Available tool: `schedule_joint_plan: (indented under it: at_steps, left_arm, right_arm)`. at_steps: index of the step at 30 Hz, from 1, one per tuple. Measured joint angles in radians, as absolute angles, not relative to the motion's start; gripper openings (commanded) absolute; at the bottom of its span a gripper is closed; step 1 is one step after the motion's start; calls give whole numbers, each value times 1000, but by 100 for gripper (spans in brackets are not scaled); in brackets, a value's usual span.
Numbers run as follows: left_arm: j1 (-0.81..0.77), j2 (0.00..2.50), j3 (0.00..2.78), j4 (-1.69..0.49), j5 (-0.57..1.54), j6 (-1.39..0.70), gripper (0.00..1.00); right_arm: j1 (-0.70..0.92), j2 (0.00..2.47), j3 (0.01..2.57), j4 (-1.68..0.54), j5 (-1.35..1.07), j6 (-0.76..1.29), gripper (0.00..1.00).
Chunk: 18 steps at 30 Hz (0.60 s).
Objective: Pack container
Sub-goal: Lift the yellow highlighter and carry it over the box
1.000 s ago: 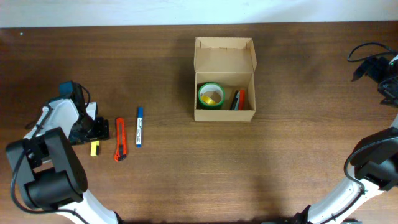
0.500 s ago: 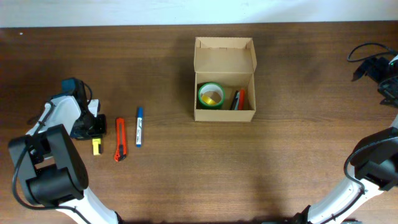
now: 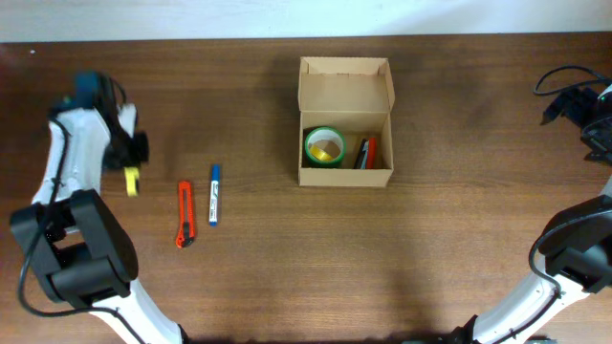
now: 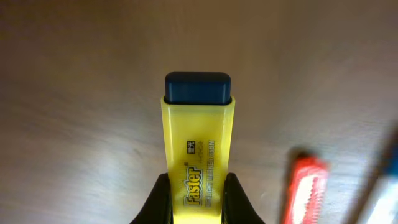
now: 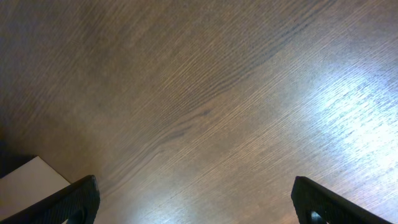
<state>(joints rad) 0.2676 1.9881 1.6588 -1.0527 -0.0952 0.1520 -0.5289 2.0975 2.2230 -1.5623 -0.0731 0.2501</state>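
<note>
The container (image 3: 345, 92), a tan cardboard box with its flap lid open, stands at the table's middle back. In it lie a green tape roll (image 3: 324, 146) and some pens (image 3: 366, 153). My left gripper (image 4: 197, 200) is shut on a yellow highlighter (image 4: 198, 152) with a dark blue cap, held above the table at the far left (image 3: 131, 180). An orange box cutter (image 3: 184, 212) and a blue marker (image 3: 214, 194) lie on the wood just right of it. My right gripper (image 5: 199, 202) is open over bare table at the far right, nothing between its fingers.
Black cables (image 3: 564, 81) lie at the back right by the right arm (image 3: 595, 119). A white wall edge runs along the table's far side. The wooden table (image 3: 287, 268) spreads between the box and both arms.
The left gripper has shut on the yellow highlighter, lifted it off the table and carried it toward the back left. The right arm has not moved.
</note>
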Motion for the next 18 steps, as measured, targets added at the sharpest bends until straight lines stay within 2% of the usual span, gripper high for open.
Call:
schedule_joint_plan:
  at_steps: [10,18]
  left_arm:
    - [202,1988,2144,-1073,105,238,1]
    - [23,1988,2287,-945,236,332,2]
  right_arm:
    - [-529,2098,2223,-1558,-73,250,99]
    - [-529,2098,2223,-1555,-73,250,99]
